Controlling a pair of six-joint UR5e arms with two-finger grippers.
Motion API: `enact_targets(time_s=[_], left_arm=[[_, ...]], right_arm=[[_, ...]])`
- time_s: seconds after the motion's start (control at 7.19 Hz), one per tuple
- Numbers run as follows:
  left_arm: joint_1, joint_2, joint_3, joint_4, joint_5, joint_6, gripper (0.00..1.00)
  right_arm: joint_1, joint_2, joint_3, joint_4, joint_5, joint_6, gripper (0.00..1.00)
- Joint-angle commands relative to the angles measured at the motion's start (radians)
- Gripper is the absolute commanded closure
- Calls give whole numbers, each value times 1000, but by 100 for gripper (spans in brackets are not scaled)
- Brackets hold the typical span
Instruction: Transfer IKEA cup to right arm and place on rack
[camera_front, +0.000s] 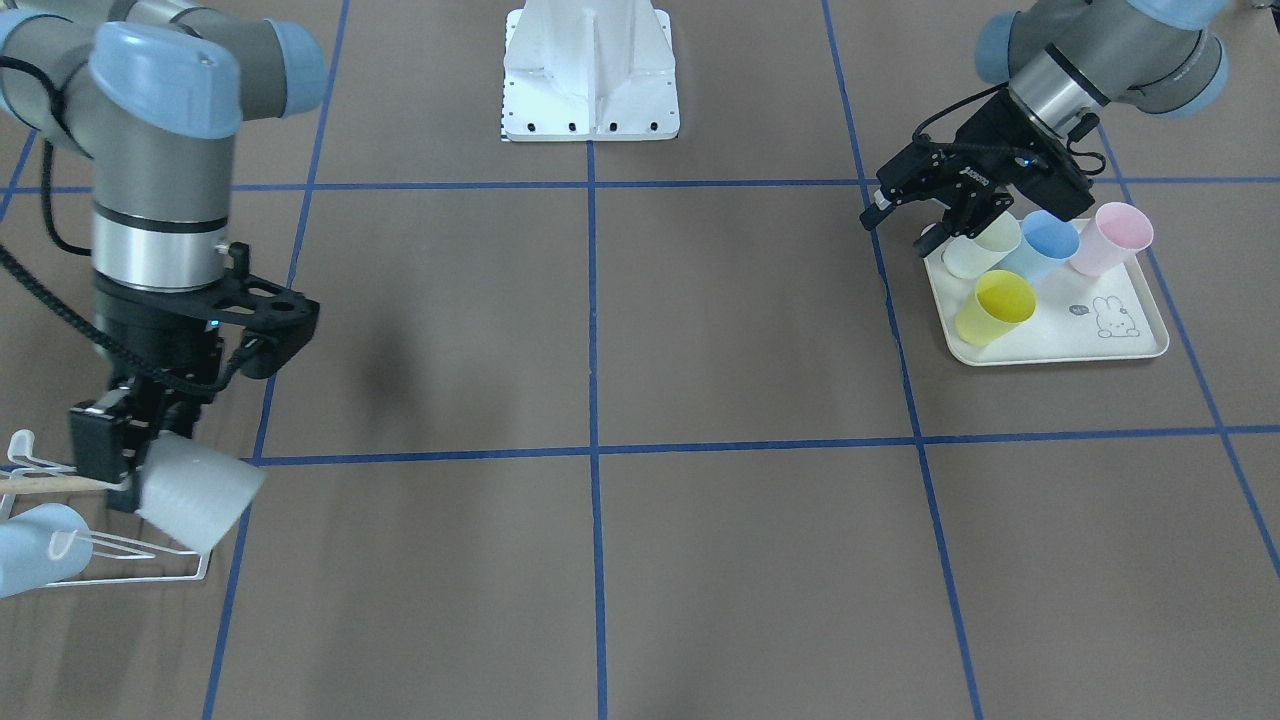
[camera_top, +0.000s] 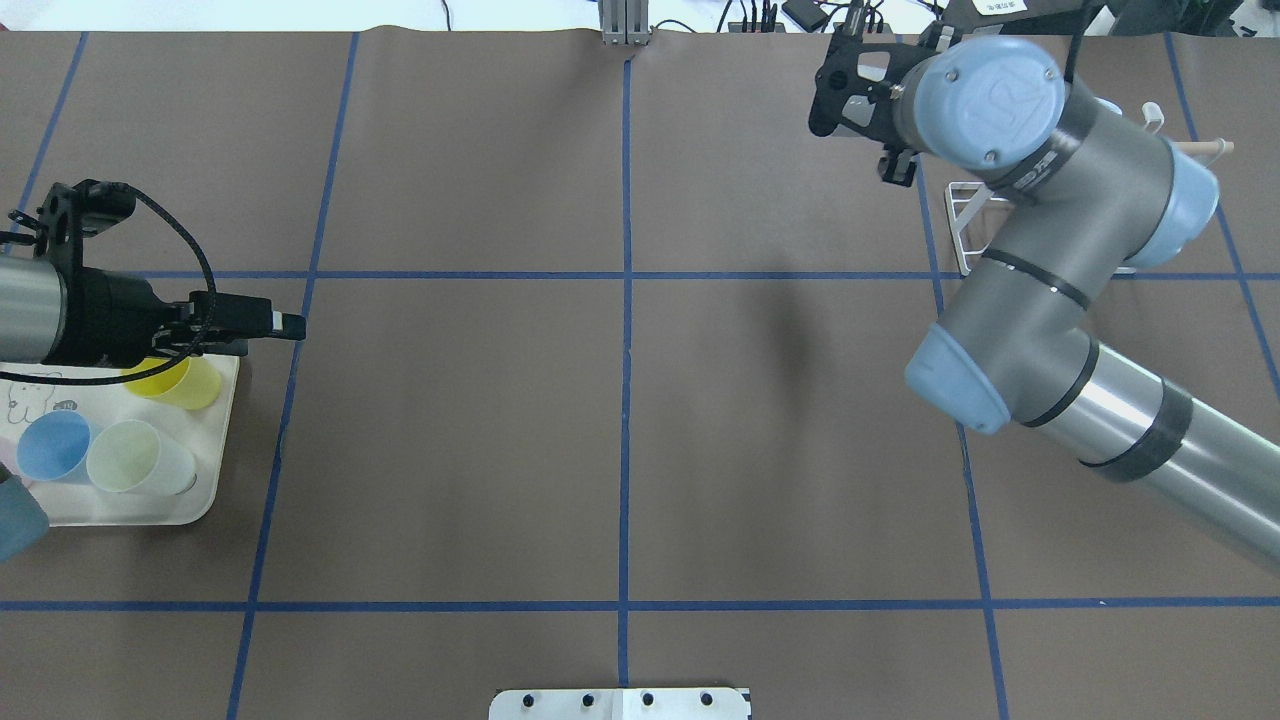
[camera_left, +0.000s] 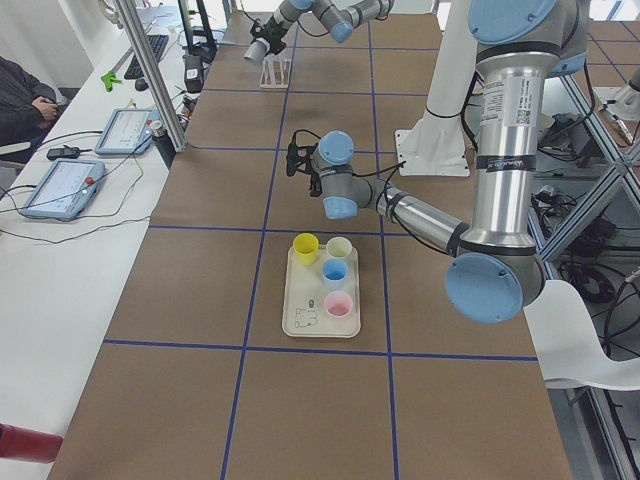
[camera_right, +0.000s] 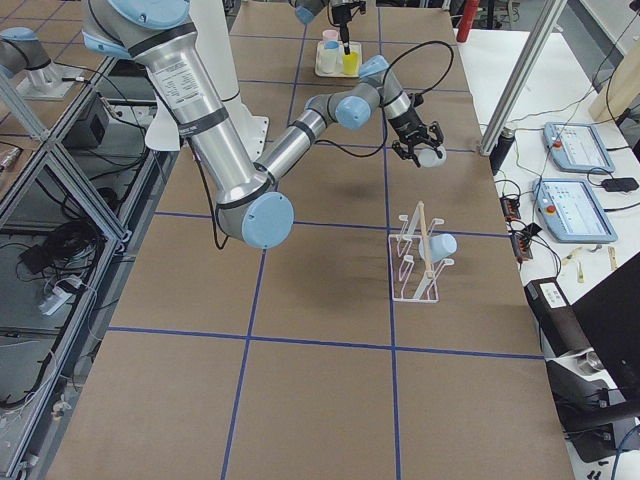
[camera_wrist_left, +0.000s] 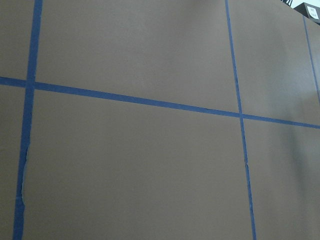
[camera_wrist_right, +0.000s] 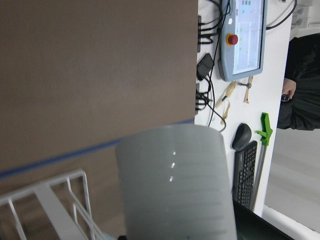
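Placing step: right gripper (camera_front: 125, 465) is clamping the cup (camera_front: 195, 490), tilted, over the rack (camera_front: 150, 548) by the table's (camera_front: 600, 330) right edge. Left gripper (camera_front: 905, 225) is hovering at the tray (camera_front: 1060, 357), jaws seemingly apart. Next: seating the cup's mouth on a free prong.

The pale grey ribbed plastic cup (camera_front: 195, 490) is held in the air, tipped over on a slant, its wider end pointing away from the black two-finger gripper (camera_front: 125, 470) that is clamped on its narrower end. That gripper belongs to the silver-grey jointed right arm with pale-blue joint caps (camera_front: 150, 150), which reaches far out across the table with its wrist turned down and a thick black cable looped beside it. The small white wire rack with upturned prongs and a light wooden dowel (camera_right: 415, 260) stands on the table near the cup, not touching it in the right side view; a pale blue cup (camera_right: 445, 245) hangs on one prong.
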Motion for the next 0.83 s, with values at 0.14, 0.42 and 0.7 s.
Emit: enact_targets(time_s=[0.14,0.42,0.7], left_arm=[[4,0,1,0,16,0,0],[4,-2,1,0,21,-2,0],[6,-2,1,-2,21,-5,0]], right_arm=[[201,-52,-43,-50,-2,-479,100],[205,-63,-163,91,10,-605,100],[223,-66,-256,178,97,-658,100]])
